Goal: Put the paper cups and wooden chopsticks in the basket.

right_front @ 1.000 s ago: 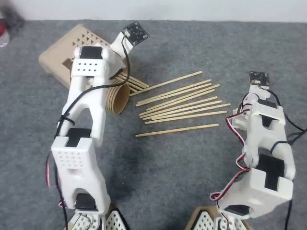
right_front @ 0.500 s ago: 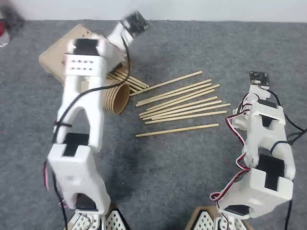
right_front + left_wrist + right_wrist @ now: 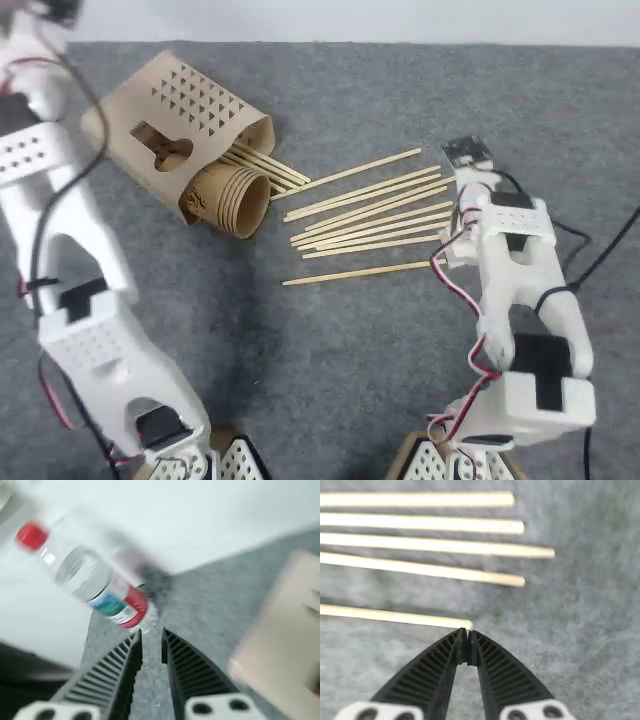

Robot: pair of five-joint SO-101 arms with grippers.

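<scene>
Left wrist view: left pincer (image 3: 151,632) slightly parted, bottle (image 3: 85,575) ahead | right pincer (image 3: 465,632) closed empty beside chopsticks (image 3: 420,568)

left hand (image 3: 151,631): narrowly parted, empty | plastic bottle (image 3: 85,577) beyond fingertips | basket (image 3: 285,645) near

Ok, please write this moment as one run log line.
left tool: open, empty | right tool: shut, beside loose chopsticks | paper cups: in tipped basket
</scene>
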